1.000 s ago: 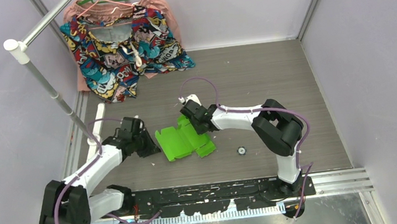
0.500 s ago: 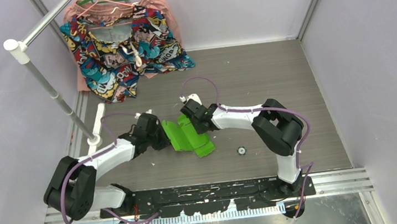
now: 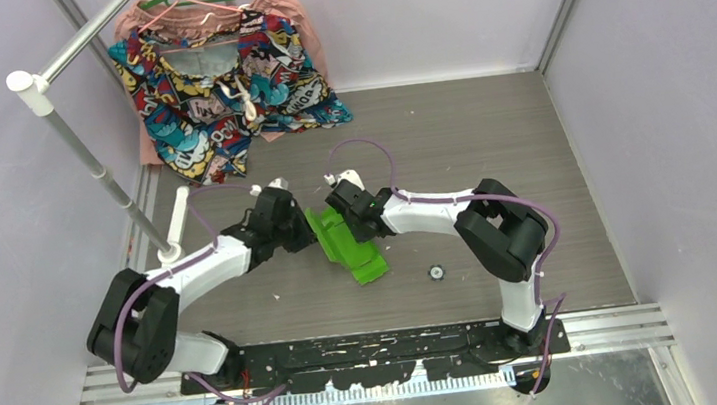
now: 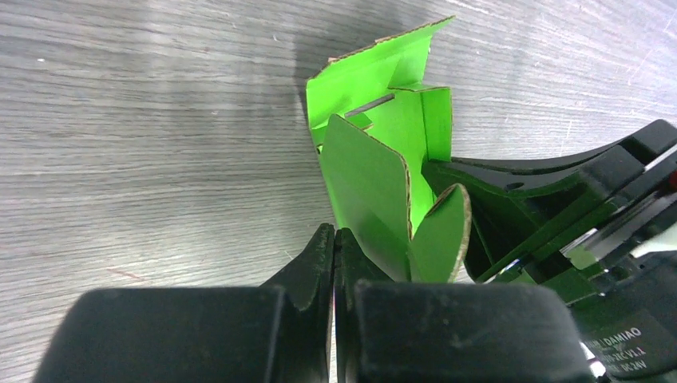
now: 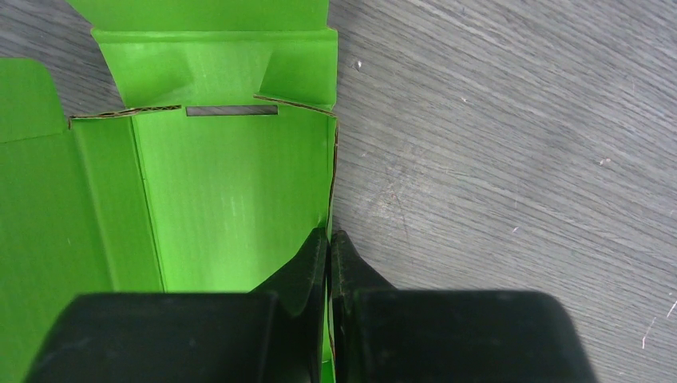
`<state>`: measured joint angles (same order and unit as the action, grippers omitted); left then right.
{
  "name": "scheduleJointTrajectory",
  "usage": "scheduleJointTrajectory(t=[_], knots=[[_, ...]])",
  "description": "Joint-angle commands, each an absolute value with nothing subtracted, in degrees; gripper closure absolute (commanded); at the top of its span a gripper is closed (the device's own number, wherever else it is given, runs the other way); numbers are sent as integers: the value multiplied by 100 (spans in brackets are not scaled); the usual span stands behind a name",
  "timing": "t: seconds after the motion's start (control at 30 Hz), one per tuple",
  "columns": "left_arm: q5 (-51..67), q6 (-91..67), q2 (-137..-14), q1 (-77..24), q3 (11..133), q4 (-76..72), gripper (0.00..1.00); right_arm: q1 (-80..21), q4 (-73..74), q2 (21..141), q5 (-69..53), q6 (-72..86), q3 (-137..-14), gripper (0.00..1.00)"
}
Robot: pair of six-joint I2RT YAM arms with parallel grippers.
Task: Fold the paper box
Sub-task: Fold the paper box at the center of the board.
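The paper box (image 3: 347,247) is a lime-green die-cut card lying mid-table, its left panels folded upright. My left gripper (image 3: 304,232) is shut and empty, its fingertips (image 4: 334,239) pressed against the raised left panel of the box (image 4: 371,183). My right gripper (image 3: 351,223) is shut on the right edge of the box (image 5: 223,191), with a sliver of card between its fingertips (image 5: 329,237). The right gripper's black body also shows in the left wrist view (image 4: 559,199), behind the card.
A patterned garment (image 3: 221,76) hangs on a pink hanger at the back left. A white rack pole (image 3: 94,160) slants down to its foot (image 3: 179,221) left of my left arm. A small round object (image 3: 435,273) lies right of the box.
My left arm has swung right and pushed the box's left panels up from flat to upright. The right gripper has held its place on the box's edge.
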<state>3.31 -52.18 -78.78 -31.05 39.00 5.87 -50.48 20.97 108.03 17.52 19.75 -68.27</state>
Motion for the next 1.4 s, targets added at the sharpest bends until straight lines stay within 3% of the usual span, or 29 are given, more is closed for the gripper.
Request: scheduleJointTrajectory(t=[0.0,1.37], knots=[[159,-5291,-8089,-3339,4122,220,100,-5098,2382,10977,1710,2070,-6852,99],[-215,-5402,-9414,-4107,4781,-267,100,-5193,2268,11173,1437,2149,-6855,99]])
